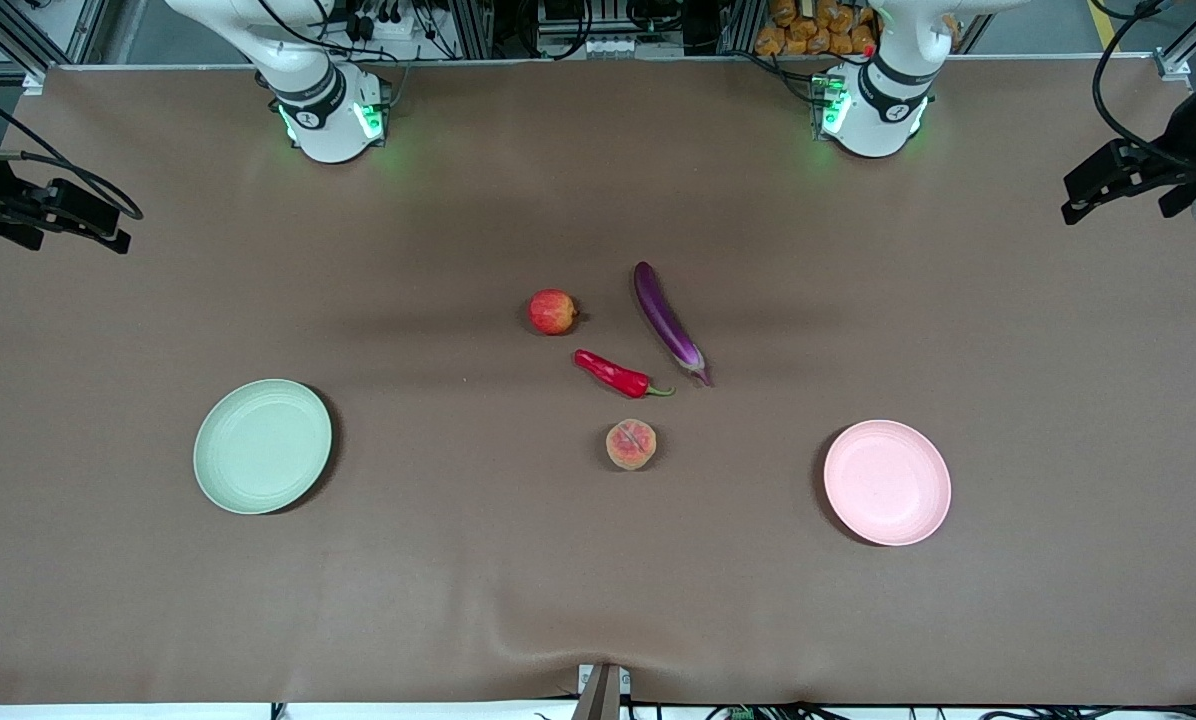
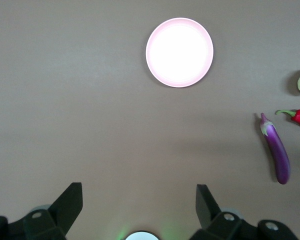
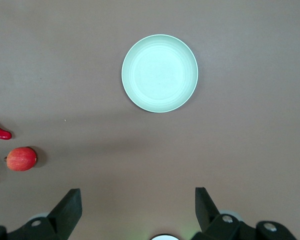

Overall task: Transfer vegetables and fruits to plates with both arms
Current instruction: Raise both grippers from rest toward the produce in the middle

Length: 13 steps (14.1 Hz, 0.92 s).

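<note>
Waiting high over the tabletop [image 1: 598, 600], the left end effector [image 2: 139, 200] and right end effector [image 3: 138, 200] gape empty. Nothing moved yet: apple [image 1: 553, 311], eggplant [image 1: 668, 322], chili [image 1: 613, 373] cluster just beside the peach [image 1: 631, 444], between bare green plate [image 1: 262, 446] and pink plate [image 1: 887, 482].

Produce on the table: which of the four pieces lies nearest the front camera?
The peach, round and orange-pink; the chili pepper, apple and eggplant all lie farther from that camera.

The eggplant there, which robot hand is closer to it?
Left. The left gripper waits, open, at its arm's end of the table, the eggplant lying toward it from the middle. The right gripper waits, open, at the right arm's end.
</note>
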{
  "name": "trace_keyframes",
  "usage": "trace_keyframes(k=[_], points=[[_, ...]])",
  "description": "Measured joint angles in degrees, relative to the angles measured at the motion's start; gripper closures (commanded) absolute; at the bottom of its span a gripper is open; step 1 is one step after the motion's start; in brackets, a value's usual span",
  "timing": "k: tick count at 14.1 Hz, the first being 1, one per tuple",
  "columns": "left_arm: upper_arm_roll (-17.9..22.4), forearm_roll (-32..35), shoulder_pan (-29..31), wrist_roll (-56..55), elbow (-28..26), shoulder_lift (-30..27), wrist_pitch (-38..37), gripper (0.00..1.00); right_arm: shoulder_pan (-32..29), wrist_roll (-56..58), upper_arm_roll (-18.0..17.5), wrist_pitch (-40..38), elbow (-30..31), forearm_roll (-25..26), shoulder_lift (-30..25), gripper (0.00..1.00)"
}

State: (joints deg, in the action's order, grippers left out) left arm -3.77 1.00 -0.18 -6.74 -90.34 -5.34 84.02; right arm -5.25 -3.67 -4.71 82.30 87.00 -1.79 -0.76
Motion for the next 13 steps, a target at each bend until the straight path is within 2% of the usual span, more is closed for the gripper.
trace_keyframes(k=[9, 13], points=[[0.3, -0.1, 0.2, 0.0, -0.2, 0.5, -1.8, 0.00, -1.1, 0.1, -0.1, 0.1, 2.7, -0.5, 1.1, 0.00], [0.0, -0.1, 0.0, 0.0, -1.6, 0.9, -1.8, 0.00, 0.9, 0.3, -1.1, 0.1, 5.1, -4.5, 1.9, 0.00]])
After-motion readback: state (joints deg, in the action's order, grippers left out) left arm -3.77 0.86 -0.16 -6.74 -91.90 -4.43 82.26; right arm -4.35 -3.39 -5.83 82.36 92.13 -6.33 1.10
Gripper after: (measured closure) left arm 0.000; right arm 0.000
